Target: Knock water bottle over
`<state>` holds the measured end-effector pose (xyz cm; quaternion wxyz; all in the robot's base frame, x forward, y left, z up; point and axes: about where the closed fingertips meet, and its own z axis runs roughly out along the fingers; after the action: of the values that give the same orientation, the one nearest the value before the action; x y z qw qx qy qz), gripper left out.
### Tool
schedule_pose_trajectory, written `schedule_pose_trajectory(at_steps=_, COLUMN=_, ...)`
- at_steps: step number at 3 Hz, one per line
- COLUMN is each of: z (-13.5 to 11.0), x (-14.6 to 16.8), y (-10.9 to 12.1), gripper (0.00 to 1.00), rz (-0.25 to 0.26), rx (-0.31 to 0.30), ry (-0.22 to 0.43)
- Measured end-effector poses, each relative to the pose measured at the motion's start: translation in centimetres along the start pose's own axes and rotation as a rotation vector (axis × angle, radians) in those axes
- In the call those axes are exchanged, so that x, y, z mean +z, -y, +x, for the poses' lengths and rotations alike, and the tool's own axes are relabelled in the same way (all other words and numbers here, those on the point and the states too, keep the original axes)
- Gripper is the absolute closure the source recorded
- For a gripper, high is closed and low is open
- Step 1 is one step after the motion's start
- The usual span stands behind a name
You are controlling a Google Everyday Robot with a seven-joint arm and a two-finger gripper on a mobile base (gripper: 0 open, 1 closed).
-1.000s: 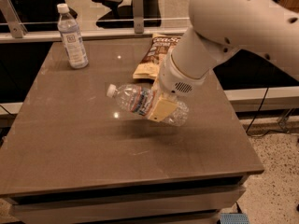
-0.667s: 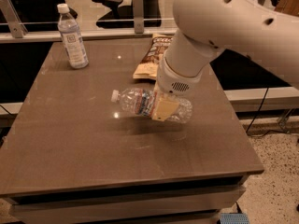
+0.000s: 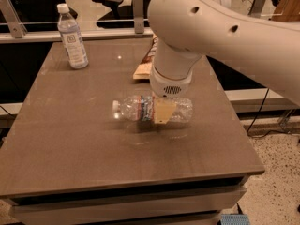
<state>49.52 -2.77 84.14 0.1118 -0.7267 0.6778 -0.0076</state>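
A: status on the water bottle (image 3: pixel 133 109)?
B: down. Lying on its side on the table (image 3: pixel 70 139), about mid-table, a bit right of center. White cap (image 3: pixel 116 108) points left, base points right. Label band (image 3: pixel 146 108) sits around mid-body.
A: gripper (image 3: pixel 163 108)?
B: right on it, low over the bottle's right half, just past the label band. Its pale tip crosses the near side of the bottle, touching or as good as. The far side is hidden behind the bottle and the wrist (image 3: pixel 171 81).
A: clamped or loose?
B: can't tell from this view. Only that the gripper is at the bottle.
A: arm (image 3: pixel 211 27)?
B: big white arm comes in from the upper right, wrist pointing straight down at the bottle.
A: anything else on the table?
B: slimmer bottle (image 3: pixel 71 36) with a large pale label, upright at the back left corner, well apart from the one lying down. Also a brown packet (image 3: pixel 143 65) at the back, just behind the wrist and partly hidden by it.
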Motion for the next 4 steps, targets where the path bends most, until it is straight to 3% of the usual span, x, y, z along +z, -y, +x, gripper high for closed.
schedule_pose_trajectory(at_steps=1, z=0.0, x=0.3, y=-0.1, gripper=0.62, rz=-0.006, rx=-0.023, ry=-0.041)
schedule_pose_trajectory(at_steps=2, z=-0.2, x=0.3, y=-0.1, gripper=0.38, rz=-0.014, rx=-0.028, ry=-0.034)
schedule_pose_trajectory(at_steps=3, z=-0.8, x=0.2, y=-0.1, gripper=0.15, rz=-0.021, rx=-0.03, ry=0.013)
schedule_pose_trajectory(at_steps=4, z=-1.7, x=-0.2, y=-0.4, gripper=0.0, rz=-0.026, rx=-0.034, ry=0.063)
